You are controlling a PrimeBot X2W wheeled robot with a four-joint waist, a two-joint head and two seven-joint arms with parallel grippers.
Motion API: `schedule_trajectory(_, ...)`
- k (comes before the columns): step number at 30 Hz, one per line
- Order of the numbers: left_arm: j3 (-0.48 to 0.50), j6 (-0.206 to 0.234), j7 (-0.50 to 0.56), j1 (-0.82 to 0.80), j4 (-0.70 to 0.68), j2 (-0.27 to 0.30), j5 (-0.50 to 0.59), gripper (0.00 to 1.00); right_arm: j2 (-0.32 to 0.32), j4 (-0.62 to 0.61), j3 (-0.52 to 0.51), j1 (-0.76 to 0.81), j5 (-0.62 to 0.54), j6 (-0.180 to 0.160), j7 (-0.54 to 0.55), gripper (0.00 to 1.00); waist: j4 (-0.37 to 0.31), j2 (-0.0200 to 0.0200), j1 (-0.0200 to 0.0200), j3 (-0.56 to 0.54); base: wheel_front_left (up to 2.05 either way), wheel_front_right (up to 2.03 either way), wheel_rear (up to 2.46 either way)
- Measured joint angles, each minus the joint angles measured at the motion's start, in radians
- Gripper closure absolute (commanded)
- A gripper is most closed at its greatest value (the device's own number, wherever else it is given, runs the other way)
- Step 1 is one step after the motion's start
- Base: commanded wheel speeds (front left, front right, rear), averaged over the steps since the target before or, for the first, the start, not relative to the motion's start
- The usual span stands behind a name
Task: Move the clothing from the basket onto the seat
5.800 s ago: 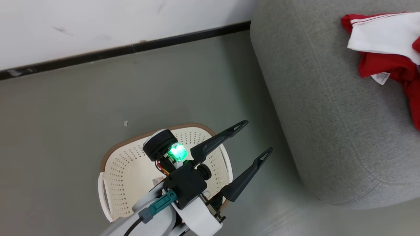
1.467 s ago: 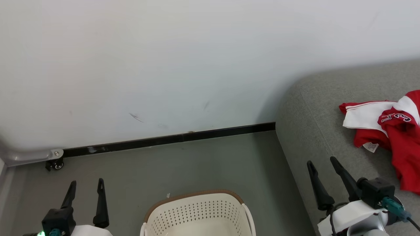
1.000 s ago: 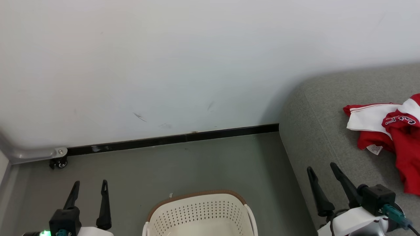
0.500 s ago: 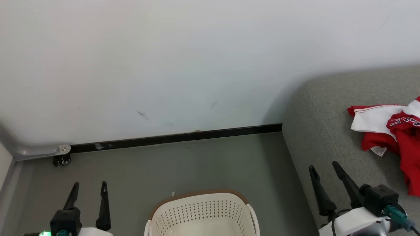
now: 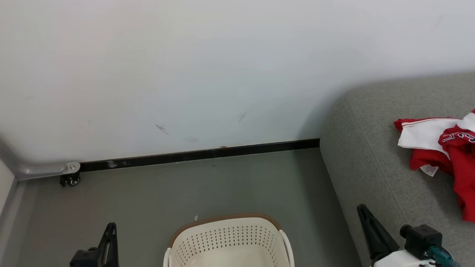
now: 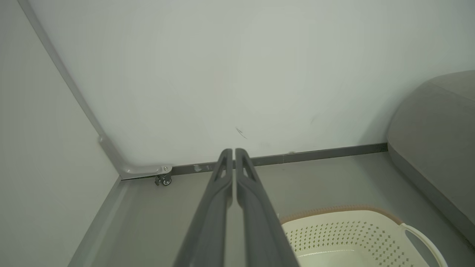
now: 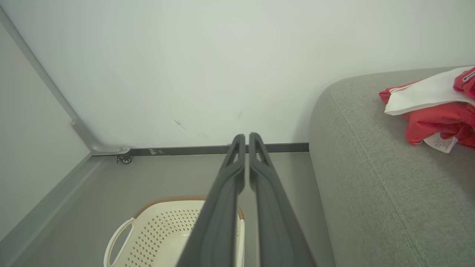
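Observation:
The red and white clothing [image 5: 443,148] lies crumpled on the grey seat [image 5: 374,167] at the right, its white tag toward the seat's front; it is also in the right wrist view [image 7: 430,111]. The cream basket [image 5: 228,237] stands on the floor at the bottom centre, and the part of its inside that shows is bare plastic [image 6: 352,233]. My left gripper [image 6: 233,151] is shut and holds nothing, low at the left of the basket [image 5: 110,227]. My right gripper [image 7: 246,136] is shut with nothing in it, beside the seat's front corner [image 5: 362,209].
A white wall with a black skirting strip [image 5: 200,155] runs behind the grey floor [image 5: 185,189]. A grey metal bar with a small caster [image 5: 70,180] sits in the left corner. The seat's rounded corner [image 7: 334,155] stands just right of the basket [image 7: 159,226].
Both grippers have gone from open to shut and have sunk toward the bottom edge of the head view. The clothing and the basket lie as before.

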Motion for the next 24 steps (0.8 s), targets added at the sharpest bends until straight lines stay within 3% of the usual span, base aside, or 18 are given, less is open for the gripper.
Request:
schedule_trajectory(9, 0.039, -0.023, 0.036, 0.003, 0.027, -0.010, -0.071, 1.00, 0.001, -0.006, 0.014, 0.012, 0.067, 0.000, 0.000, 1.00, -0.001, 0.0000, -0.0001, 0.002, 0.00, 0.00, 0.00)
schedule_trajectory(20, 0.072, -0.060, 0.090, -0.010, 0.038, -0.022, -0.240, 1.00, 0.001, -0.020, 0.014, 0.026, 0.272, 0.000, 0.011, 1.00, 0.001, 0.0000, 0.0006, 0.007, 0.00, 0.00, 0.00)
schedule_trajectory(24, 0.084, -0.076, 0.111, -0.014, 0.042, -0.026, -0.288, 1.00, 0.001, -0.018, 0.003, 0.026, 0.344, 0.000, 0.032, 1.00, 0.002, 0.0000, 0.0029, 0.008, 0.00, 0.00, 0.00)
